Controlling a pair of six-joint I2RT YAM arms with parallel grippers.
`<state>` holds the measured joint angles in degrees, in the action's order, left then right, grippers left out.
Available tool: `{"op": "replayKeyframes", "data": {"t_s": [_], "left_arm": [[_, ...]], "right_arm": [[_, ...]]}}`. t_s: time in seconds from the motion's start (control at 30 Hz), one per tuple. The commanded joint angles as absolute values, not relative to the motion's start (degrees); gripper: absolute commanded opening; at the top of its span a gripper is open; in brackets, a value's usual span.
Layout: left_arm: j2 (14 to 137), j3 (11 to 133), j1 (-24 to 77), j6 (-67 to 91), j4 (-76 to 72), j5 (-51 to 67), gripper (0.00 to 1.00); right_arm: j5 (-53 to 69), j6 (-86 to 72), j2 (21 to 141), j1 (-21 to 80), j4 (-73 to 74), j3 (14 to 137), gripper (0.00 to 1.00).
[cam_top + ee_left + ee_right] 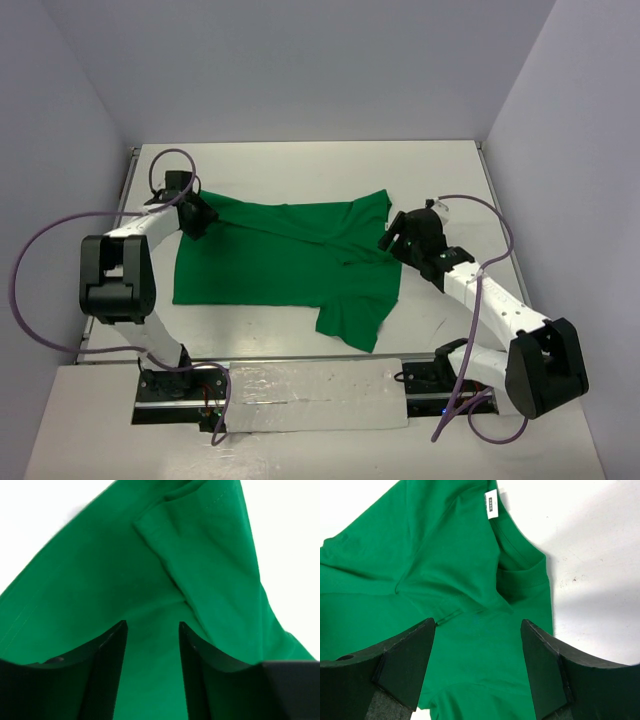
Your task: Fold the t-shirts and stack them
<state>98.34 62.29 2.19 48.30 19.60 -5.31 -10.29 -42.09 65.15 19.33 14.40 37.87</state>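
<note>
The left pincer (152,625) stands half-open at the upper-left corner of the t-shirt (270,265), gripping nothing. The right pincer (477,624) gapes wide over the collar (520,555). The shirt lies rumpled mid-frame on the counter (300,165). It looks like light, limp cloth, best pinched at hems or corners. Both arms reach inward, wrists tipped down.

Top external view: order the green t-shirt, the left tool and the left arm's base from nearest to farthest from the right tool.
1. green t-shirt, centre, its edge at the right tool.
2. left tool, far left, across the shirt.
3. left arm's base, near-left table edge.
</note>
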Motion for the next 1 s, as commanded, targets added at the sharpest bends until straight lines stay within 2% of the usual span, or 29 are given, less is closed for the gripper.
{"op": "replayKeyframes", "data": {"t_s": [0.0, 0.27, 0.53, 0.67, 0.8, 0.87, 0.93, 0.97], "left_arm": [[101.8, 67.0, 2.5, 50.1, 16.1, -5.1, 0.58], [106.4, 70.7, 2.4, 51.6, 13.8, -4.9, 0.57], [110.9, 73.4, 2.4, 52.0, 14.3, -4.9, 0.46], [112.2, 74.1, 2.4, 52.1, 14.2, -4.8, 0.37], [113.0, 74.1, 2.4, 52.2, 14.4, -5.1, 0.35], [113.3, 74.4, 2.4, 52.0, 14.9, -5.3, 0.27], [113.4, 75.0, 2.4, 52.2, 16.1, -5.9, 0.13], [113.0, 75.1, 2.4, 52.2, 16.4, -6.0, 0.10]], "right_arm": [[-11.3, -41.3, 63.1, 19.1, 14.8, 37.9, 0.77], [-11.2, -40.7, 64.1, 19.0, 15.0, 38.8, 0.77], [-10.8, -40.5, 65.1, 19.0, 14.7, 39.2, 0.77], [-11.0, -40.3, 65.1, 19.1, 15.0, 39.4, 0.77], [-10.8, -40.4, 65.0, 19.0, 14.9, 39.6, 0.77], [-10.7, -40.5, 65.0, 19.0, 14.9, 39.6, 0.77], [-10.7, -40.6, 65.0, 19.1, 15.0, 39.6, 0.77], [-10.7, -40.7, 64.8, 19.0, 15.1, 39.5, 0.77]]}}
